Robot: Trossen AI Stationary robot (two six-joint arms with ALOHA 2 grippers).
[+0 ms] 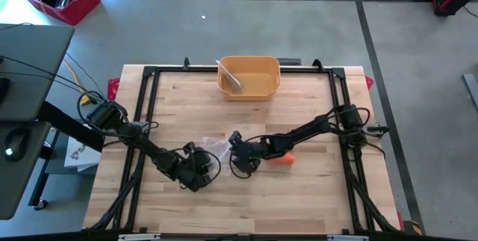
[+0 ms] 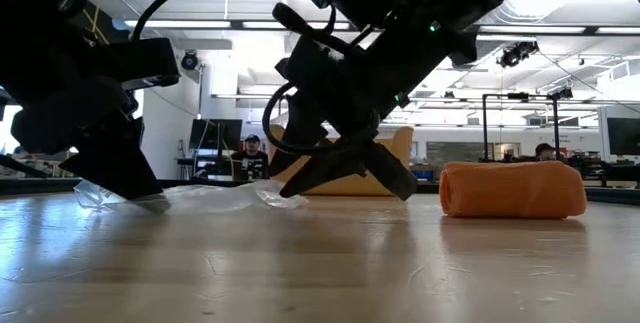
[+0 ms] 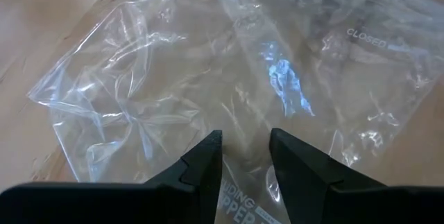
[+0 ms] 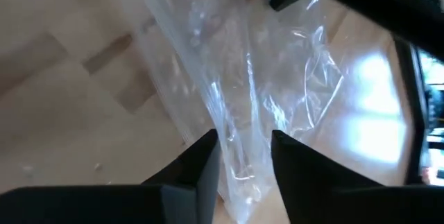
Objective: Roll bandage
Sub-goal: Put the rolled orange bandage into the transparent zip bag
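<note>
The left gripper [image 3: 244, 156] is low on the table with its fingers [image 3: 205, 158] a little apart, straddling the printed edge of a clear plastic bag [image 3: 208, 78]; whether they actually pinch the film I cannot tell. The right gripper [image 4: 243, 156], just across the bag from it, has its fingers [image 4: 201, 156] on either side of a bunched fold of the same bag, closing but not yet gripping it.

The orange roll [image 2: 512, 189] that appears to be the bandage lies just beyond the right gripper, on the side away from the left one, apart from the bag. No gripper touches it.

The film is thin and slippery, so it could slide out of a loose pinch. If both arms pull apart unevenly, the bag may tear or drag off sideways. The yellow tub [image 1: 249, 77] stands well beyond both grippers.
</note>
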